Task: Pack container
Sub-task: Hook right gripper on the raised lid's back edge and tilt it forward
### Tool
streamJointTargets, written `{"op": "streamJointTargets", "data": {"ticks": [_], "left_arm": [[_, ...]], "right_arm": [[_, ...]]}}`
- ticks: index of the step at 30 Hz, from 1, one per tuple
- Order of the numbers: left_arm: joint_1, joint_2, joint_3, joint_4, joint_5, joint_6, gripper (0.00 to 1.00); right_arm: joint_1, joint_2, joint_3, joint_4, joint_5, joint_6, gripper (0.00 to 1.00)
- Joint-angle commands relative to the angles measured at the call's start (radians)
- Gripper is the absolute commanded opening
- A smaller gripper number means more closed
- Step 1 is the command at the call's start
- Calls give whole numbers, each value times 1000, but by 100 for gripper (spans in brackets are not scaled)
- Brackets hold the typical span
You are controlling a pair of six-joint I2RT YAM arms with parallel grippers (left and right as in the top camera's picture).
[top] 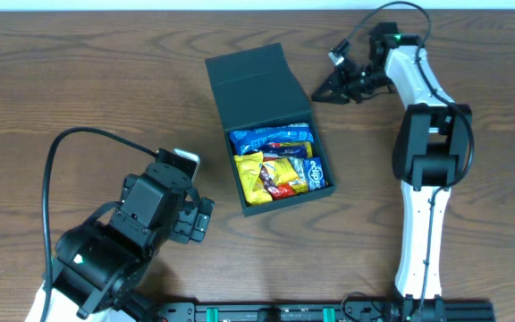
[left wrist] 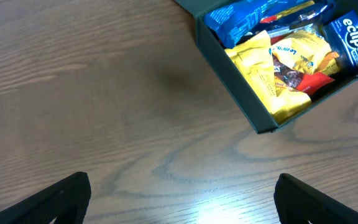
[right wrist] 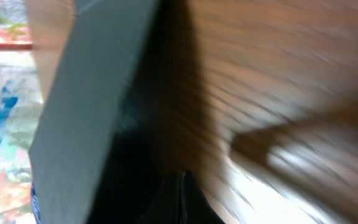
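Right jaws are sitting pinched together beside the open lid (top: 256, 88) of the container (top: 284, 199) — seemingly to push it shut over the snacks (top: 280, 170) — while left jaws are hanging spread wide, empty.

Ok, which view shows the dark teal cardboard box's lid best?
Overhead: the whole lid shows, open behind the snack packets. Left wrist sees only the packed corner of the box; right wrist, a blurred teal panel, probably the lid.
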Motion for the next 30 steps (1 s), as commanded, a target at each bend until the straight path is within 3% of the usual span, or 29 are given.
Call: {"op": "streamJointTargets", "data": {"ticks": [1,30], "left_arm": [[3,1,2,-1,-3,14,95],[3,1,2,-1,-3,14,95]], "right_arm": [[24,6,13,23,-113,-28,2],[115,87,7,103,-111,22,2]]}}
